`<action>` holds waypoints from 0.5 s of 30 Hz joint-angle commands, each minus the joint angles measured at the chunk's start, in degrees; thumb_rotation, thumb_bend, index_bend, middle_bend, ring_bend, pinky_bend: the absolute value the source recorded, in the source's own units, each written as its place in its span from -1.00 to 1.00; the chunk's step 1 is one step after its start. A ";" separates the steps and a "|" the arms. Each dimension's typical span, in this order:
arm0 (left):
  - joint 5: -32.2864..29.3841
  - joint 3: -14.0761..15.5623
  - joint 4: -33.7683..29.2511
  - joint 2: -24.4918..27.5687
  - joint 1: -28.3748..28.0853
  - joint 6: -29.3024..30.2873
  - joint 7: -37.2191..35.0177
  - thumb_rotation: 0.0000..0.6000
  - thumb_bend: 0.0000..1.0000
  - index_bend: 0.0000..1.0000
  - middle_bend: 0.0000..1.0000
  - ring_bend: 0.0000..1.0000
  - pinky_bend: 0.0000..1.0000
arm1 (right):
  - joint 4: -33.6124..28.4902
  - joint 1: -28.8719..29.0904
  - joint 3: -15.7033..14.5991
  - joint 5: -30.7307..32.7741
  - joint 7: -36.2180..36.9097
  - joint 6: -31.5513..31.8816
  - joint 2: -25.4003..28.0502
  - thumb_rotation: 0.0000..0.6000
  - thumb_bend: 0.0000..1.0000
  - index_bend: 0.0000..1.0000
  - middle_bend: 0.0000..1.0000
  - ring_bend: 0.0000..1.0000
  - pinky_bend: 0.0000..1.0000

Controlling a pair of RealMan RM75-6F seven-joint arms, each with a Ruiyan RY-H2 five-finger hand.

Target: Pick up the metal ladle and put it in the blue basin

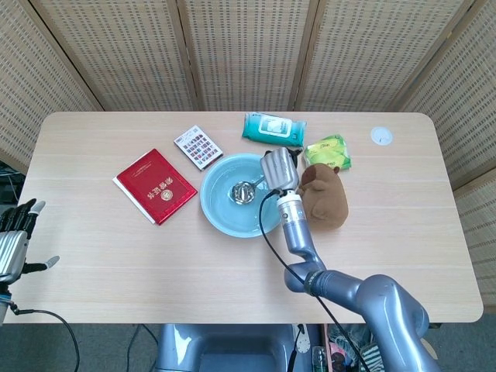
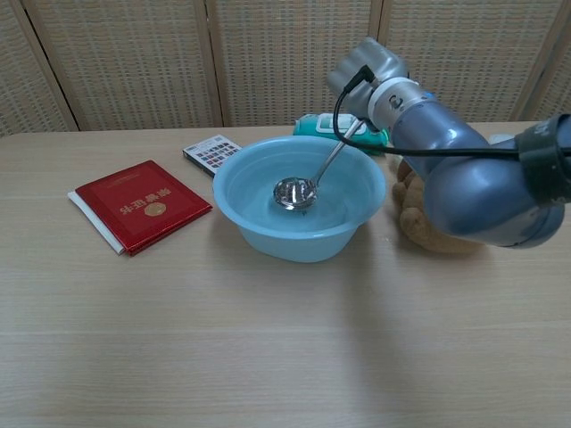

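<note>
Metal ladle (image 2: 295,192) bowl hangs inside blue basin (image 1: 218,213), right hand (image 1: 280,170) fingers clamped on handle; careless release risks tipping it over the rim.

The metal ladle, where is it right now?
The ladle has its bowl down inside the blue basin at mid-table, its handle slanting up to the right robot hand. The brown teddy bear sits just right of the basin.

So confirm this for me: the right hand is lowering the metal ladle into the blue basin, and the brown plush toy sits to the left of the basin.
One thing is wrong: the brown plush toy sits to the right of the blue basin, not the left, as the head view shows. The right hand does hold the metal ladle in the basin.
</note>
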 commanded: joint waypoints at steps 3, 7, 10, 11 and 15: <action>0.06 0.08 -0.05 -0.01 -0.05 -0.10 -0.02 1.00 -1.00 -1.00 -1.00 -1.00 -1.00 | -0.36 -0.88 0.29 0.31 -7.16 -0.03 -1.14 1.00 0.76 0.47 0.81 0.72 1.00; -0.03 0.08 0.03 -0.05 -0.13 -0.28 -0.05 1.00 -1.00 -1.00 -1.00 -1.00 -1.00 | -2.65 -1.20 1.41 1.28 -10.73 0.42 -1.03 1.00 0.76 0.47 0.81 0.72 1.00; -0.04 0.06 0.05 -0.02 -0.16 -0.28 -0.19 1.00 -1.00 -1.00 -1.00 -1.00 -1.00 | -4.79 -1.42 1.83 1.69 -13.47 0.87 -0.65 1.00 0.77 0.48 0.81 0.72 1.00; -0.02 0.07 0.04 0.01 -0.15 -0.27 -0.25 1.00 -1.00 -1.00 -1.00 -1.00 -1.00 | -5.73 -1.58 2.09 2.07 -14.38 1.00 -0.49 1.00 0.77 0.48 0.81 0.72 1.00; 0.06 0.09 -0.07 0.09 -0.09 -0.11 -0.35 1.00 -1.00 -1.00 -1.00 -1.00 -1.00 | -9.49 -2.10 4.19 4.81 -16.67 1.80 -0.06 1.00 0.77 0.48 0.81 0.72 1.00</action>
